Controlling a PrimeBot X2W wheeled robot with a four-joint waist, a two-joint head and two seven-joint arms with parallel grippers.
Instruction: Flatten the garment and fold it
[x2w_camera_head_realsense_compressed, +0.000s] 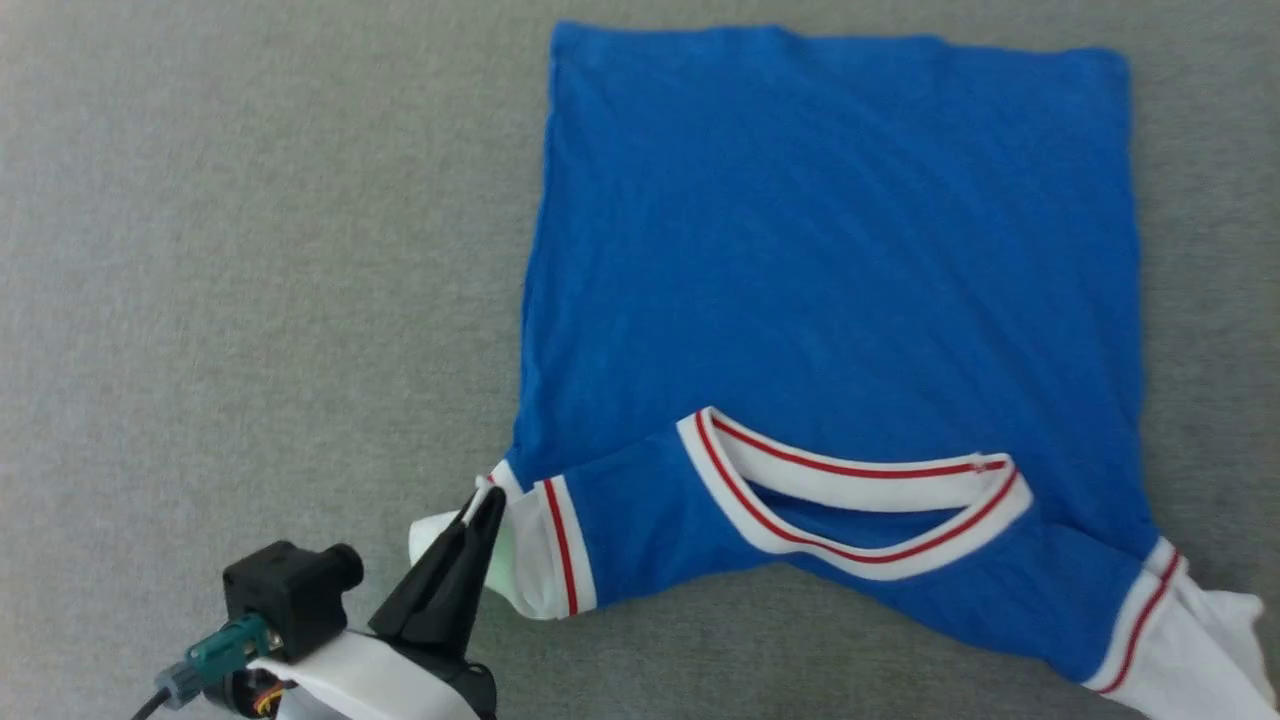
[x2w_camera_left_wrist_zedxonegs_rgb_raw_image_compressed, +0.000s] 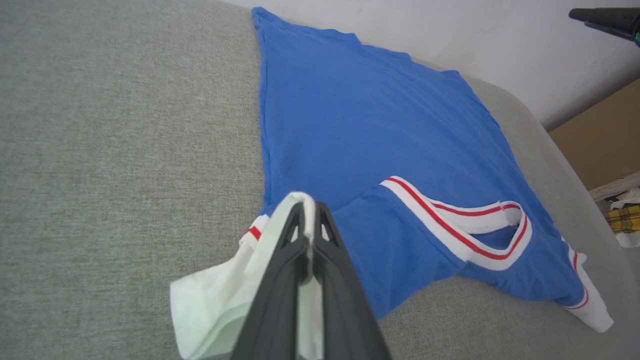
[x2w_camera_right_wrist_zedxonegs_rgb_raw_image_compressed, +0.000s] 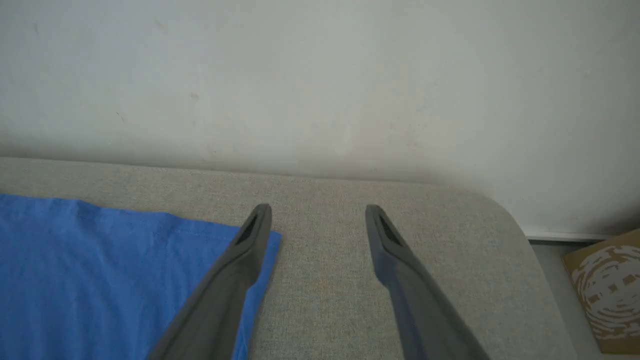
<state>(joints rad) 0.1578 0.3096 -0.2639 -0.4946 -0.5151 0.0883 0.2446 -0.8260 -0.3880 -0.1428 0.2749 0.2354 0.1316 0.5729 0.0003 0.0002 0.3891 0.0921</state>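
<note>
**Left gripper clamps the white sleeve end of the blue shirt**

In the head view the garment (x2w_camera_head_realsense_compressed: 830, 230) lies spread on the grey fabric surface (x2w_camera_head_realsense_compressed: 250, 250), taking up the centre and right of the frame, with its hem toward the top edge and its striped collar (x2w_camera_head_realsense_compressed: 850, 500) toward the bottom. The left gripper (x2w_camera_head_realsense_compressed: 487, 500) sits at the lower left of that frame, jaws pressed together on the white sleeve end (x2w_camera_head_realsense_compressed: 430, 535) — the left wrist view shows the pale cloth caught between the two dark fingers and bunched loosely beside them. The other sleeve reaches the lower right corner of the head view. In the right wrist view the right gripper (x2w_camera_right_wrist_zedxonegs_rgb_raw_image_compressed: 317, 210) is over the surface with jaws wide and nothing between them; a blue corner of the garment lies at the lower left of that frame, partly behind one finger. A pale wall (x2w_camera_right_wrist_zedxonegs_rgb_raw_image_compressed: 320, 75) fills the top, and a cardboard box (x2w_camera_right_wrist_zedxonegs_rgb_raw_image_compressed: 605, 290) shows at the lower right corner
</note>
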